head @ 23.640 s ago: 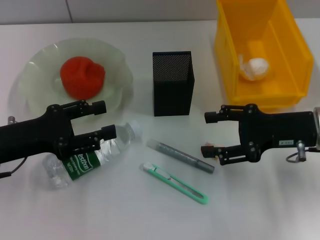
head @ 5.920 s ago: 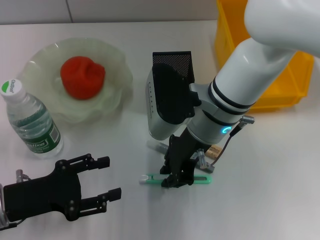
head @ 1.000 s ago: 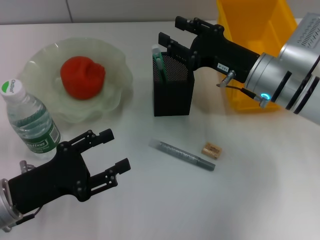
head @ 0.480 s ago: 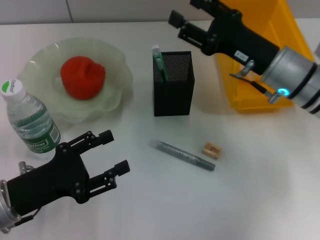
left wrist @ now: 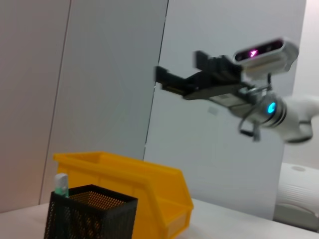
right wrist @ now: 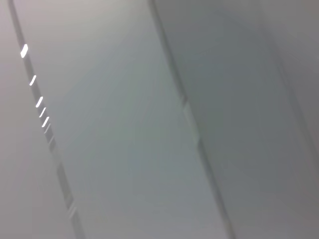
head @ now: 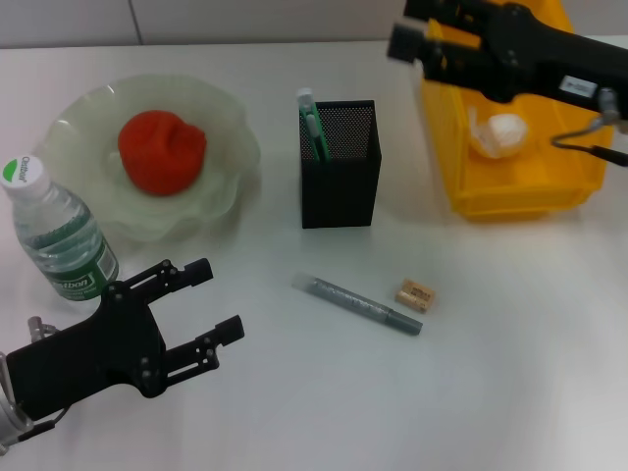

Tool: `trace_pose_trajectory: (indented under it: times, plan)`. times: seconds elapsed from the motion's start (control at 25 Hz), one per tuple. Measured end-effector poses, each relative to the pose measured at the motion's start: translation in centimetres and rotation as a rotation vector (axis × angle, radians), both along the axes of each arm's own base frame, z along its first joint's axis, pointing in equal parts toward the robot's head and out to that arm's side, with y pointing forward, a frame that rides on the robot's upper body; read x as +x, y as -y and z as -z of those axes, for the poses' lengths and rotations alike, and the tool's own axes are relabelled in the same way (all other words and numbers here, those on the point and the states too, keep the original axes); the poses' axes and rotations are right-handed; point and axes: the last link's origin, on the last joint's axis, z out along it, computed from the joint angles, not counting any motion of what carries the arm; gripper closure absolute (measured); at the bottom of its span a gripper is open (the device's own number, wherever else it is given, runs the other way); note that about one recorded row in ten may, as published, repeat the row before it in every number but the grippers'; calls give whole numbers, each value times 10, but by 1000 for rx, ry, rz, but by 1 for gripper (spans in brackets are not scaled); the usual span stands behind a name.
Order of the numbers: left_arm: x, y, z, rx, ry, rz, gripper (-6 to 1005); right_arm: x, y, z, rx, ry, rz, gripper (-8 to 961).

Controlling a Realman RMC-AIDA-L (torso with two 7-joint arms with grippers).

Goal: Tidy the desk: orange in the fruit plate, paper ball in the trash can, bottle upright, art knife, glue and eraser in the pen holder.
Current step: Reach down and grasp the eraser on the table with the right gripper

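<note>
The orange [head: 162, 150] lies in the pale green fruit plate [head: 74, 118] at the back left. The bottle [head: 54, 235] stands upright in front of the plate. The black mesh pen holder [head: 340, 177] holds the green art knife [head: 312, 123]. The grey glue stick [head: 358, 303] and the tan eraser [head: 415, 293] lie on the table in front of the holder. The paper ball [head: 500, 132] lies in the yellow bin [head: 520, 186]. My right gripper [head: 404, 26] is open and empty, high over the bin's left wall. My left gripper [head: 218, 296] is open and empty at the front left.
The left wrist view shows the right gripper [left wrist: 167, 82] in the air above the yellow bin [left wrist: 149, 189] and the pen holder [left wrist: 89, 214], with the knife's tip [left wrist: 61, 183] sticking out. The right wrist view shows only a grey wall.
My right gripper has lifted away from the pen holder and moved right and back, over the yellow bin. The art knife stays in the holder. My left arm has drawn back slightly.
</note>
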Motion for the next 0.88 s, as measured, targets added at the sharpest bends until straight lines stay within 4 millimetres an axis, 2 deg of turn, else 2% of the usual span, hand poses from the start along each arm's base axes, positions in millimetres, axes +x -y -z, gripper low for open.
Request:
trace_pose_trajectory:
  times: [0.12,0.2,0.28,0.36,0.44,0.56,0.68,0.76,0.88]
  plan:
    - [-3,-3,-1,8,-23,-9,249,-4,0,-13,-111,127,-16,198]
    - [-4,-4,-2,11,-31,-11,249,-9,-2,-18,-210,278,-21,198]
    - [-5,-5,-2,12,-36,-13,249,-12,-3,-19,-240,334,-29,198]
    - [-5,-5,-2,13,-38,-14,249,-16,-3,-18,-317,513,-49,198]
    - [-5,-7,-2,13,-40,-14,249,-17,-4,-18,-334,572,-53,198]
    - [-4,-7,-2,12,-39,-12,248,-17,-7,-13,-384,787,-52,198]
    - [-4,-8,-1,9,-38,-15,248,-20,-9,-9,-398,858,-60,198]
    - [-4,-10,-1,0,-38,-33,248,-24,-10,3,-429,979,-82,198]
    - [-5,-10,0,-1,-39,-36,248,-27,-10,12,-440,1051,-104,198]
